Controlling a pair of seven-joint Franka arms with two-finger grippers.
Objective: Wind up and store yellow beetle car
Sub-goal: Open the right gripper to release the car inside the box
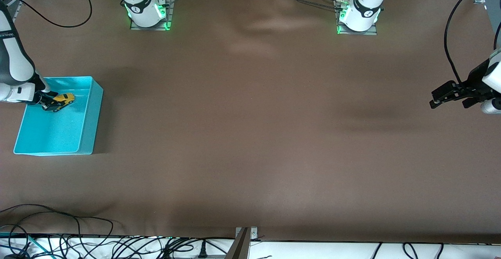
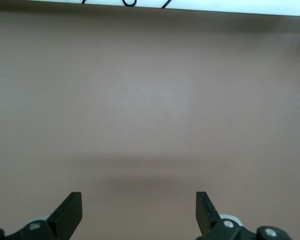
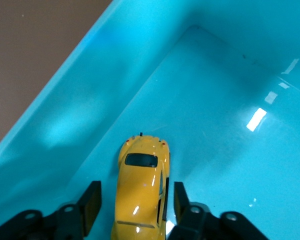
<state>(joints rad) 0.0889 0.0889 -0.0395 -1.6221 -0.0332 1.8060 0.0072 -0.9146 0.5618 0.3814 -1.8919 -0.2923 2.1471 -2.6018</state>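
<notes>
Your right gripper [image 3: 132,205] straddles the small yellow beetle car [image 3: 141,190] inside the turquoise plastic bin [image 1: 88,122], fingers slightly apart, apparently releasing. Left gripper [image 2: 139,212] waits wide open at the table's left-arm edge.

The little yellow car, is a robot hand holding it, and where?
The right gripper has the yellow beetle car between its fingers at the sides, inside the turquoise bin; a firm grip cannot be told. The left gripper is open, holding nothing.

glossy yellow beetle car [image 3: 141,190] in a shiny, smooth plastic-looking turquoise bin [image 1: 88,121] on matt brown table [image 1: 250,133].
</notes>
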